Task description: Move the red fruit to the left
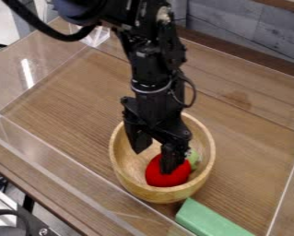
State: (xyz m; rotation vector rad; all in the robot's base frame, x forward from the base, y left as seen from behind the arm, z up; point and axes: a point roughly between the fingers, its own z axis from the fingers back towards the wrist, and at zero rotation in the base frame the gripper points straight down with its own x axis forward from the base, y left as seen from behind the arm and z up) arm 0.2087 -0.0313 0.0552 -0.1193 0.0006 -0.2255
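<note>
Red fruit [169, 172], wooden bowl [120, 159], wooden table [63, 120]

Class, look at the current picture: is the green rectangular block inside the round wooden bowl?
No, the green block lies outside the wooden bowl, on the table beside it.
</note>
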